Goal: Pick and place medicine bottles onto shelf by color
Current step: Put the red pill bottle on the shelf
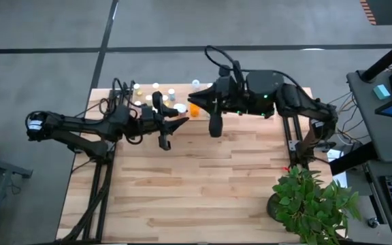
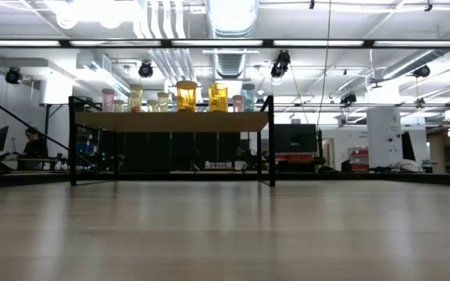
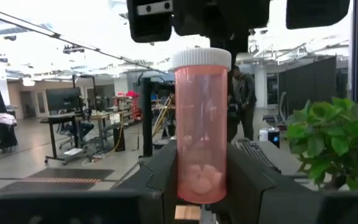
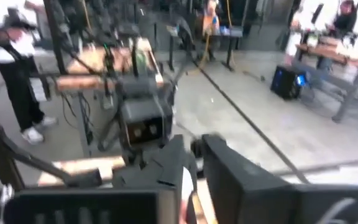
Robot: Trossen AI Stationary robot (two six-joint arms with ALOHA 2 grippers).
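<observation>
My left gripper pinches a pink medicine bottle upright between its fingers; the bottle has a white cap and holds a few pale pills at its bottom. In the high view this gripper sits over the far-left part of the table, at the near edge of the shelf. My right gripper reaches toward the same area from the right, next to an orange bottle; its fingers are almost together. On the shelf, the low view shows about eight medicine bottles standing upright: two amber-yellow ones at centre, paler yellowish, pink and bluish ones beside them. The shelf is a light-wood board on black legs. The table is plank-patterned wood, with one potted plant at its near right corner. Beyond it lies a workshop with desks, monitors and ceiling ducts.
</observation>
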